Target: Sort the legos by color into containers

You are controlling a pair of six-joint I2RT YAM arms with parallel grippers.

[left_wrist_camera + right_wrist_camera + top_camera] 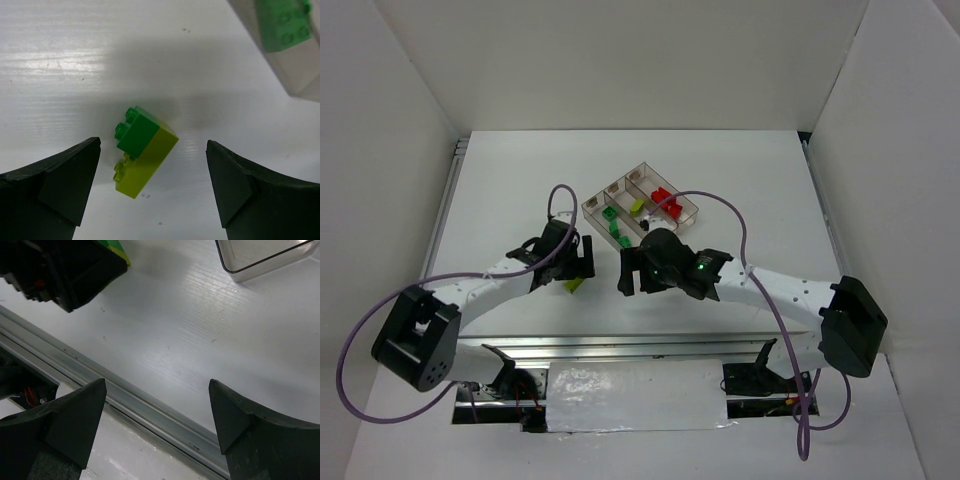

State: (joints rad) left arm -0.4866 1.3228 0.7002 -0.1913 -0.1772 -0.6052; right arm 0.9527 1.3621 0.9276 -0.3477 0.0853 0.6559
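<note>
the left tool (152,150) is hanging wide open and gripping nothing. its fingers are standing either side of a dark green lego (137,131) joined to a yellow-green lego (145,167), both lying tilted on the table (75,60) and touching neither finger. the tray (295,75) is sitting nearby, holding another green lego (285,25). the right tool (157,390) is gaping open too, empty, over the table beside a metal rail (150,405).
</note>
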